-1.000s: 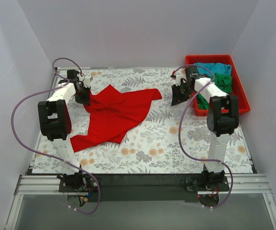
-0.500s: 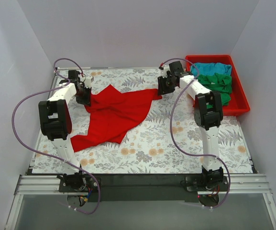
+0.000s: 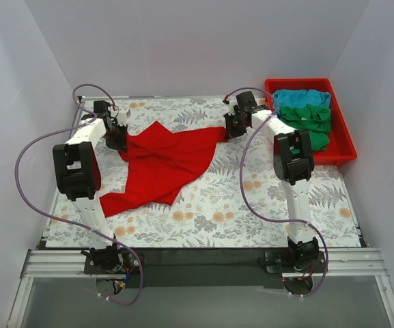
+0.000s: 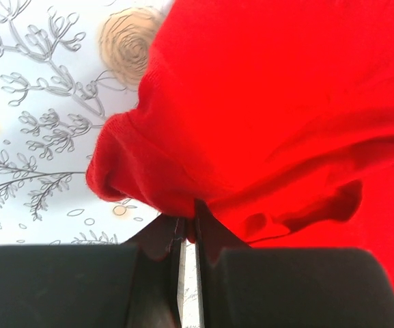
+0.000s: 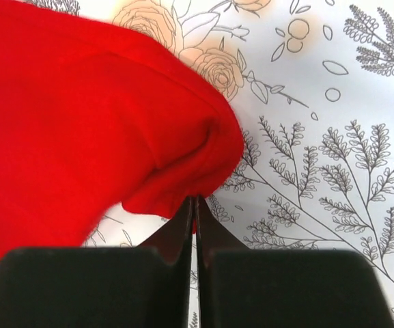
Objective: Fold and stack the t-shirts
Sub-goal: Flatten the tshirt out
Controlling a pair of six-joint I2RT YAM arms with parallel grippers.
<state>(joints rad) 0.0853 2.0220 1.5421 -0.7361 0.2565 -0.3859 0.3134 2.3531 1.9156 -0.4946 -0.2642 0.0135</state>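
The red t-shirt (image 3: 162,160) lies crumpled and spread on the floral table. My left gripper (image 3: 118,140) is shut on its far-left edge; in the left wrist view (image 4: 190,219) the jaws pinch a fold of the red cloth (image 4: 265,109). My right gripper (image 3: 229,132) is shut on the shirt's far-right corner; in the right wrist view (image 5: 195,199) the jaws meet on the hem of the red cloth (image 5: 80,123). The green t-shirt (image 3: 309,119) and the turquoise t-shirt (image 3: 302,97) lie bunched in the red tray (image 3: 345,147).
The red plastic tray stands at the back right corner of the table. The floral cloth (image 3: 265,205) covers the table. White walls (image 3: 183,41) close the back and both sides. Purple cables (image 3: 39,147) loop off both arms.
My right arm swung left from beside the tray to the shirt's right corner and shut on it. The left gripper stayed on the shirt's left edge.
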